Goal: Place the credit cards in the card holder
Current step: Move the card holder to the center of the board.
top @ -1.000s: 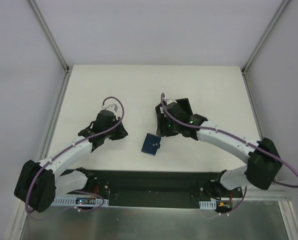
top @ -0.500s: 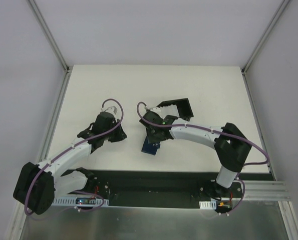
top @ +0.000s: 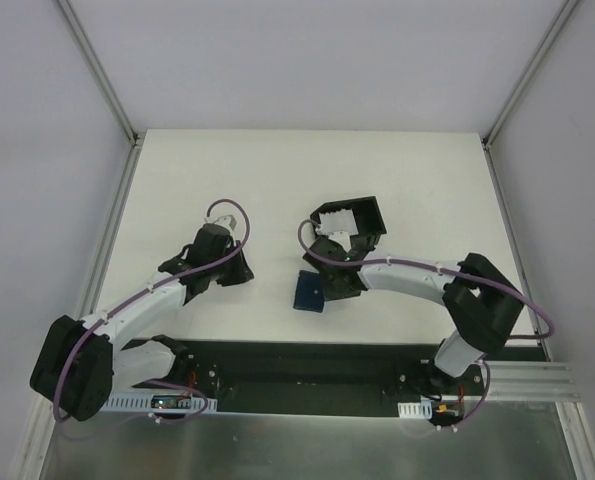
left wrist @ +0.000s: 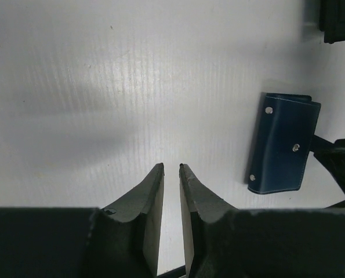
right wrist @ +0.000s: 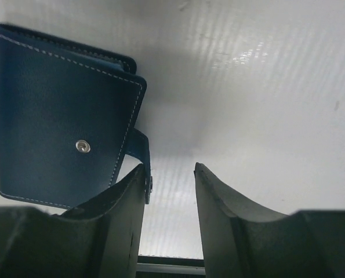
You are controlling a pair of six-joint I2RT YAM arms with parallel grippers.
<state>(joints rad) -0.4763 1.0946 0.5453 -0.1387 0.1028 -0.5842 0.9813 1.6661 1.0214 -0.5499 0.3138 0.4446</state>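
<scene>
The card holder (top: 308, 291), a closed navy-blue wallet, lies flat on the white table. It also shows in the left wrist view (left wrist: 283, 145) and the right wrist view (right wrist: 62, 116). Its snap tab (right wrist: 140, 152) sticks out against the inner face of my right gripper's left finger. My right gripper (top: 333, 283) (right wrist: 169, 169) is open and empty, low at the holder's right edge. White credit cards (top: 339, 221) lie in the black tray (top: 369, 213). My left gripper (top: 233, 270) (left wrist: 171, 168) is empty over bare table left of the holder, its jaws only a thin slit apart.
The black tray stands just behind the right gripper; its corner shows in the left wrist view (left wrist: 338, 21). A black base strip (top: 297, 365) runs along the near table edge. Metal frame posts (top: 97, 70) rise at the back corners.
My right gripper has swung from the black tray down over the card holder and now sits at its right edge. The tray's cards are uncovered. The left arm barely moved.
</scene>
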